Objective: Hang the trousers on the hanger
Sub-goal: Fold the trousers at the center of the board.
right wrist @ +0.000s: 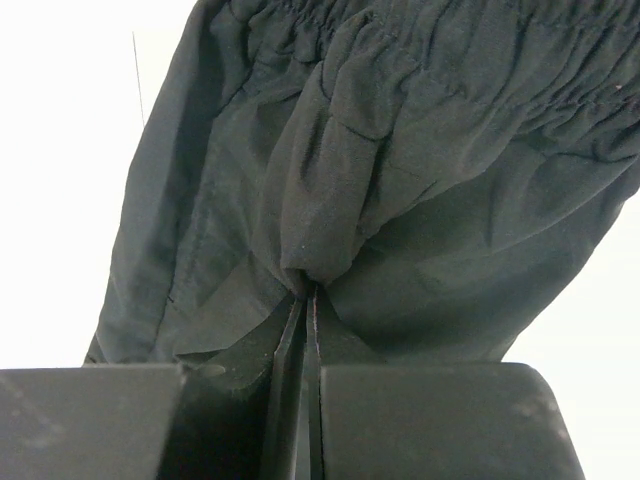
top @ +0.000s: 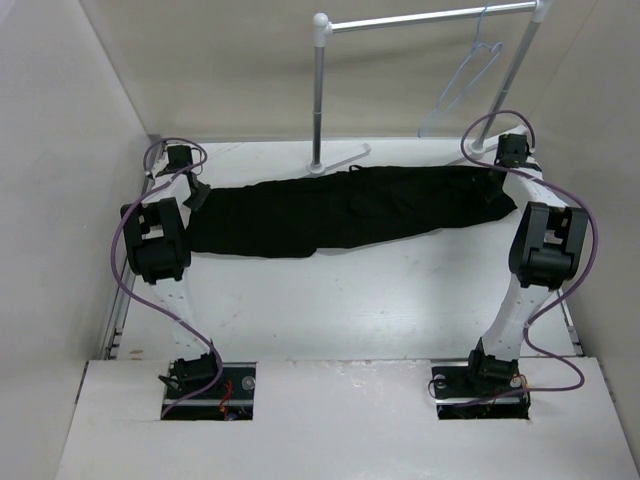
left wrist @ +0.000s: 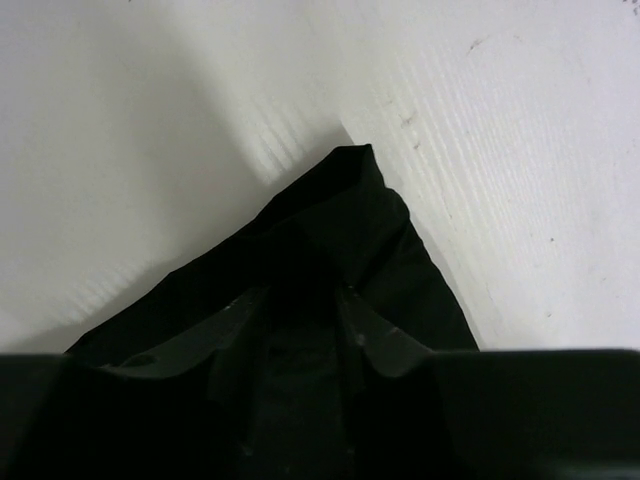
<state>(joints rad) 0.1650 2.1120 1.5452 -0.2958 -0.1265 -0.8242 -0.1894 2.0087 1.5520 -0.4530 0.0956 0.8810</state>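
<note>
Black trousers (top: 340, 208) lie between the hands: right gripper (right wrist: 308, 295) pinches a thin fold below the waistband, left gripper (left wrist: 297, 300) stands parted over the leg end. That small bite could slip on lifting toward the hanger (top: 465, 85) beyond it.

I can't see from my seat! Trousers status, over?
Left gripper open astride the leg end. Right gripper shut on cloth below waistband. Trousers flat on table, hanger bare on rack. Rack post right behind.
</note>
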